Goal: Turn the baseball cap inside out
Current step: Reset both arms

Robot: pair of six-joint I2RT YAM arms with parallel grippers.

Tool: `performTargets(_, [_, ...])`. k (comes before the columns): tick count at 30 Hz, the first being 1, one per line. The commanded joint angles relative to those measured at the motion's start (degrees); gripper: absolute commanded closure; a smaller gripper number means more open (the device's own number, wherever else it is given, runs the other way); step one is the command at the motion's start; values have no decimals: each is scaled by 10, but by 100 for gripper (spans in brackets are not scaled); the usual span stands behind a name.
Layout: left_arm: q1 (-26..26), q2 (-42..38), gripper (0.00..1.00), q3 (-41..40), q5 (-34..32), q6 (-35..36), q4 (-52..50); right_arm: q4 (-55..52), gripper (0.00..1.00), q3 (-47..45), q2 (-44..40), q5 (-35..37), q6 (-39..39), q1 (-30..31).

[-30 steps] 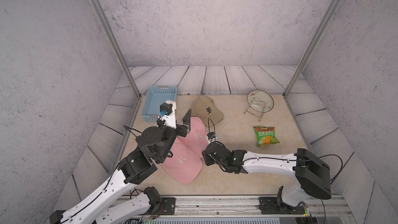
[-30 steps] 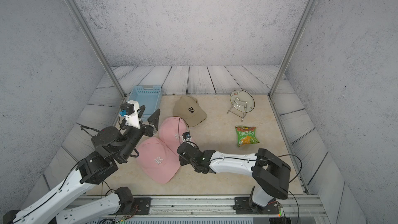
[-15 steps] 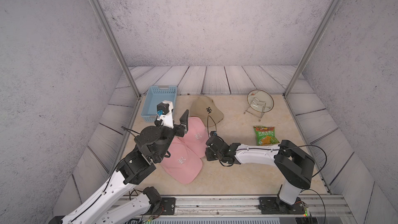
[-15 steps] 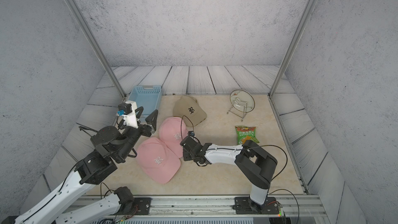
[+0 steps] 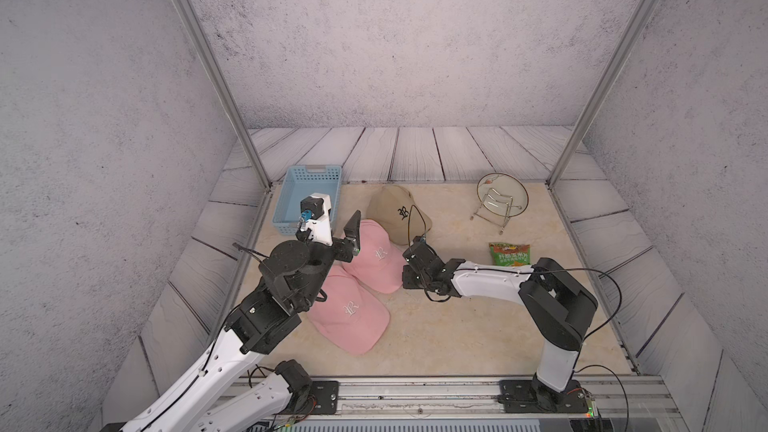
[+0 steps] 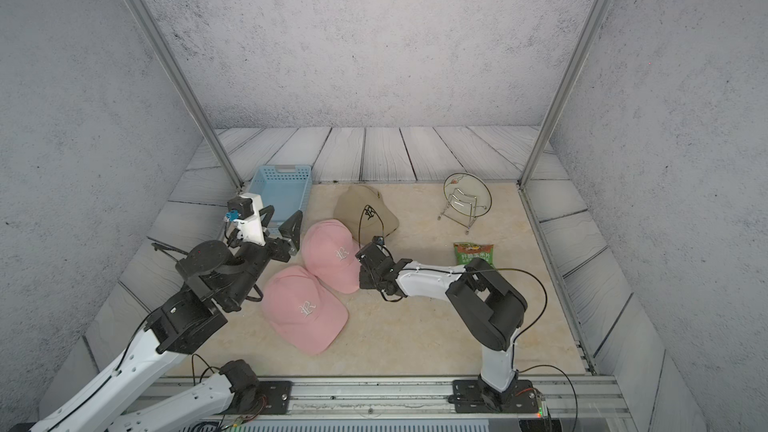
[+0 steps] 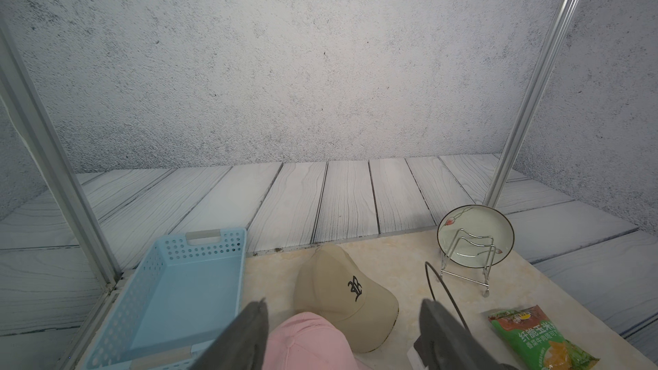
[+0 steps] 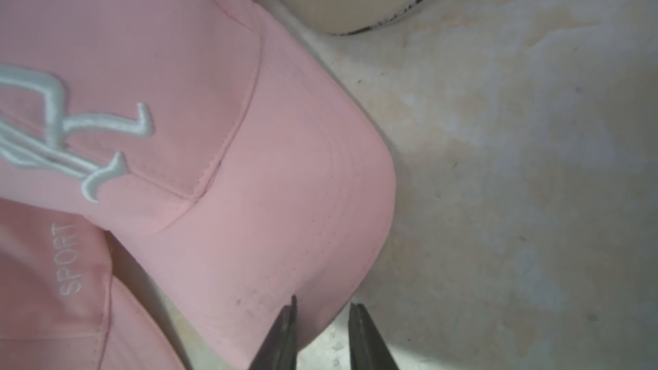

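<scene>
Three baseball caps lie on the beige mat. A pink cap sits mid-left, a second pink cap in front of it, and a beige cap behind. My right gripper lies low at the rear pink cap's brim. Its jaws stand narrowly apart, with the brim's edge between them and mat showing in the gap. My left gripper hangs wide open above that cap's crown, holding nothing.
A blue basket stands at the back left beside a metal post. A plate on a wire rack stands at the back right. A green snack bag lies behind the right forearm.
My right gripper has come down and moved back to the rear pink cap's brim, and its jaws have narrowed. The right elbow has folded up. My left gripper has drifted slightly back-left.
</scene>
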Motion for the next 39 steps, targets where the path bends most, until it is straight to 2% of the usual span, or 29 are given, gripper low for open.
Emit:
performTargets(1, [16, 2, 26, -8, -1, -8, -3, -17, 61, 10, -5, 15, -27, -16])
performTargets(3, [31, 9, 25, -10, -24, -8, -12, -8, 47, -4, -35, 21, -46, -26])
performTargets(5, [52, 24, 24, -12, -64, -3, -22, 0, 36, -20, -76, 37, -69, -34])
performTargets(8, [100, 50, 22, -21, -130, -17, -30, -10, 30, -36, -140, 77, -106, -52])
performTargets(10, [145, 63, 21, -37, -137, -33, -27, -21, 28, -49, -181, 97, -128, -75])
performTargets(15, [260, 79, 20, -104, -91, -38, 4, -49, 26, -85, -267, 147, -190, -156])
performTargets(21, [380, 93, 19, -222, 2, -38, 118, -52, 25, -147, -348, 165, -238, -299])
performTargets(26, [427, 125, 16, -271, 32, -3, 175, -3, 22, -207, -368, 171, -275, -402])
performTargets(30, [478, 143, 12, -298, 104, 7, 199, 43, 22, -241, -345, 177, -279, -478])
performTargets(34, [508, 178, 4, -348, 200, 41, 318, 157, 20, -297, -317, 155, -302, -509])
performTargets(39, [521, 238, 1, -342, 278, 31, 372, 310, 17, -353, -290, 102, -338, -516])
